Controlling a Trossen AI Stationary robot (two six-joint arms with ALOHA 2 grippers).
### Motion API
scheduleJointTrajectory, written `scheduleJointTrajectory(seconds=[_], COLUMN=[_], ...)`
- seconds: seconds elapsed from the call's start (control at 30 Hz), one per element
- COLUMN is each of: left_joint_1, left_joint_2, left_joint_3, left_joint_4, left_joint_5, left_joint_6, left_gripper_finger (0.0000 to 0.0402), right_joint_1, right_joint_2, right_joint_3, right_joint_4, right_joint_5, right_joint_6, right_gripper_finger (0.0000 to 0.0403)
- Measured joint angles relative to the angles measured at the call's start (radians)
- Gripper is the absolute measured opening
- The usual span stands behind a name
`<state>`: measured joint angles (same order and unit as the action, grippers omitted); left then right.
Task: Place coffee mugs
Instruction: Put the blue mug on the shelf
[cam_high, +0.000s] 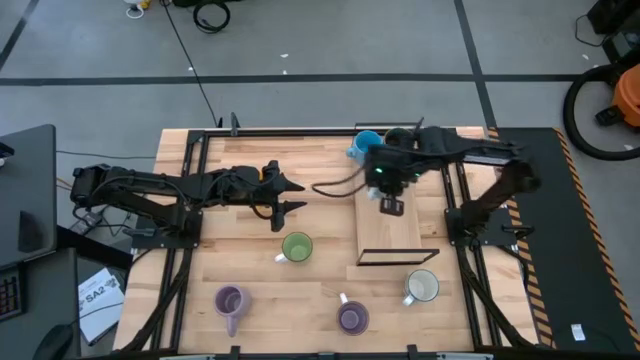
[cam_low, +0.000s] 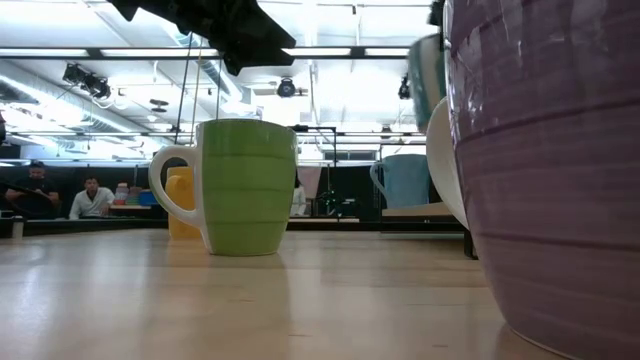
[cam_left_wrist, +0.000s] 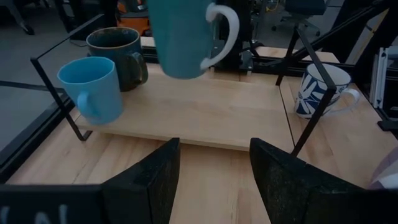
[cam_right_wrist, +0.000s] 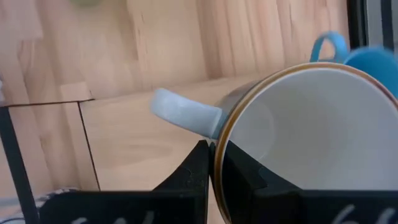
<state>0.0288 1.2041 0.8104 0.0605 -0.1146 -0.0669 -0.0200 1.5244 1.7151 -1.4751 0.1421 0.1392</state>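
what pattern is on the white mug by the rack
Dark blue leaf-like shapes on the white mug; left wrist view shows it best.

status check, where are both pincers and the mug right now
Right pincer shut on teal mug rim, held above the wooden rack. Left pincer open, empty, waiting mid-table. Landing spot unobstructed.

The left arm reaches from the table's left edge toward the middle, its left gripper held partly open and empty, fingers spread apart. The right arm bends in from the right edge over the far side, its right gripper clamped tight on a mug's rim.
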Motion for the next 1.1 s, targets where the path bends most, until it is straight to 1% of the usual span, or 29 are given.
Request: scheduleJointTrajectory(seconds=[0.13,0.27,0.37,0.53,0.8,0.9,1.1], left_joint_1=[0.000,0.000,0.000,0.000,0.000,0.000,0.000], left_joint_2=[0.000,0.000,0.000,0.000,0.000,0.000,0.000], left_joint_3=[0.000,0.000,0.000,0.000,0.000,0.000,0.000], left_joint_4=[0.000,0.000,0.000,0.001,0.001,0.001,0.001], left_joint_5=[0.000,0.000,0.000,0.000,0.000,0.000,0.000], left_joint_6=[0.001,0.001,0.001,0.001,0.000,0.000,0.000], left_gripper_finger=[0.0201,0.0201,0.0201,0.0201,0.0201,0.0201,0.0201], right_joint_1=[0.014,0.013,0.011,-0.011,-0.088,-0.120,-0.194], right_joint_2=[-0.144,-0.242,-0.291,-0.333,-0.333,-0.334,-0.334], right_joint_3=[-0.192,-0.352,-0.451,-0.577,-0.686,-0.696,-0.700], right_joint_4=[0.071,0.121,0.130,0.199,0.280,0.332,0.354], right_joint_5=[0.018,0.025,0.041,0.083,0.090,0.093,0.093], right_joint_6=[0.078,0.120,0.135,0.129,0.076,0.038,-0.019], right_gripper_finger=[0.0034,0.0034,0.0034,0.0034,0.0034,0.0034,0.0035])
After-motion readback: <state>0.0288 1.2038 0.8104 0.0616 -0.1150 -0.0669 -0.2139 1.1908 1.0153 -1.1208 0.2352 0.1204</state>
